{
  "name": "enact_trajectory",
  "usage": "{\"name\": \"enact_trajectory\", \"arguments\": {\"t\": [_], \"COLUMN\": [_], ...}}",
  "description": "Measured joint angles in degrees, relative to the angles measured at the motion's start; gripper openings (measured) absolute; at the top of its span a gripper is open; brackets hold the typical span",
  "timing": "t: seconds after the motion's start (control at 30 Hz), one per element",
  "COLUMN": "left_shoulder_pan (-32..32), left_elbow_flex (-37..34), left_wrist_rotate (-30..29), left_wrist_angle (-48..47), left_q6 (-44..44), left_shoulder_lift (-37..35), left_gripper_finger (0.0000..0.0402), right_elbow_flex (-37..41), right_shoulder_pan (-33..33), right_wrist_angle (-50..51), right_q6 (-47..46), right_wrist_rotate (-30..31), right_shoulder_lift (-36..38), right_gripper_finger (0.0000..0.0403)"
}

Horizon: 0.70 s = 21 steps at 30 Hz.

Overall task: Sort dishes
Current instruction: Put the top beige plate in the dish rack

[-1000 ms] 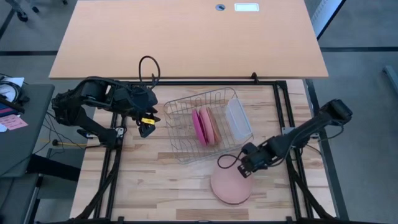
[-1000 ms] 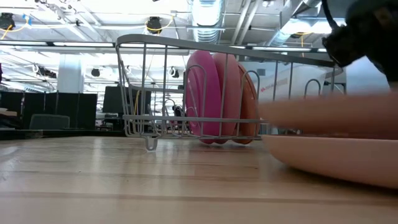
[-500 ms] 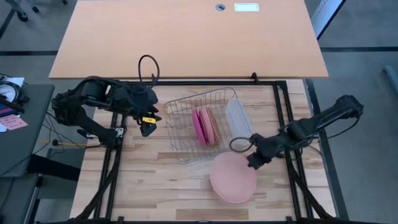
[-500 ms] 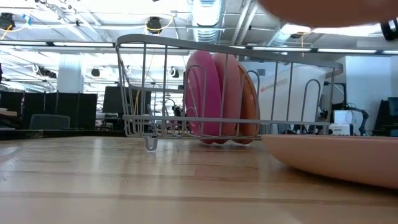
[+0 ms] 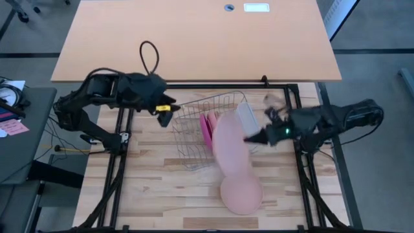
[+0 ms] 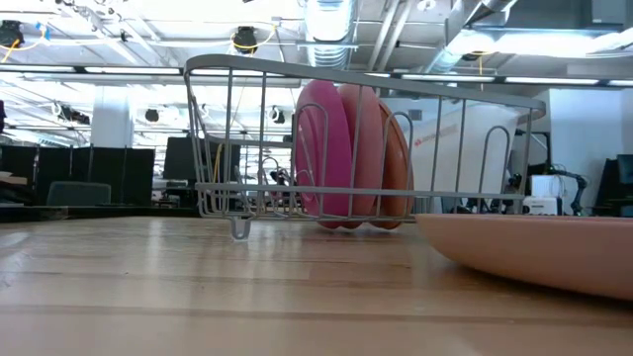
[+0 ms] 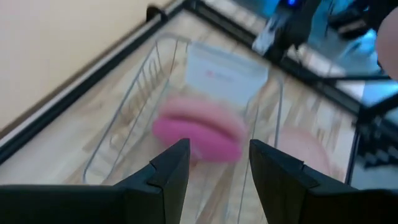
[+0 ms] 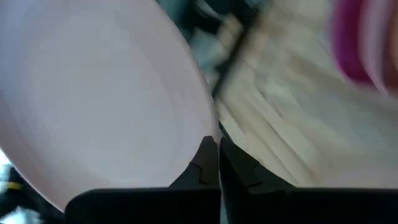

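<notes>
Though blurred, round smooth pink plate (image 5: 231, 147).

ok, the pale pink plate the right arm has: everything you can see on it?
The pale pink plate is round, smooth, plastic-looking, with a slightly raised rim. It is lifted off the table and tilted, blurred in the high view, over the wire rack. The right gripper pinches its rim, fingers shut. Another plate lies flat below.

Our left arm (image 5: 107, 94) is matte black with chunky jointed links, a black cable looped above its wrist, and a yellow tag by the left gripper (image 5: 165, 116). Our right arm (image 5: 336, 118) is equally dark and chunky.
</notes>
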<state>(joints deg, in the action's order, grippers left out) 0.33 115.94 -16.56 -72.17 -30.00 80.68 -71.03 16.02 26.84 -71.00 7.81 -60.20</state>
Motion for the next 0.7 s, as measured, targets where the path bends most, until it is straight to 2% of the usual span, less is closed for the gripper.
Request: {"name": "enact_trajectory", "arguments": {"t": [0.17,0.3,0.4,0.6,0.7], "left_shoulder_pan": [2.4,2.9,2.8,0.3,-1.1], "left_elbow_flex": [0.0,0.0,0.0,0.0,0.0], "left_wrist_rotate": [0.1,0.9,-0.4,-13.1,-20.4], "left_wrist_angle": [9.5,21.9,29.5,36.7,40.4], "left_q6": [0.0,1.8,3.4,13.6,17.7], "left_shoulder_lift": [0.0,0.0,0.0,0.8,2.5], "left_gripper_finger": [0.0162,0.0167,0.0188,0.0254,0.0276], "right_elbow_flex": [-2.1,-3.7,-4.5,-4.6,-4.7], "right_shoulder_pan": [-7.9,-15.6,-21.8,-30.0,-32.4], "right_wrist_angle": [-10.1,-10.8,-10.9,-11.0,-10.9], "right_q6": [9.4,15.8,17.1,18.9,19.6], "right_wrist_rotate": [0.0,0.7,5.0,16.8,20.5], "right_shoulder_lift": [0.0,0.0,0.0,0.0,-0.2], "right_gripper_finger": [0.0,0.0,0.0,0.0,0.0]}}
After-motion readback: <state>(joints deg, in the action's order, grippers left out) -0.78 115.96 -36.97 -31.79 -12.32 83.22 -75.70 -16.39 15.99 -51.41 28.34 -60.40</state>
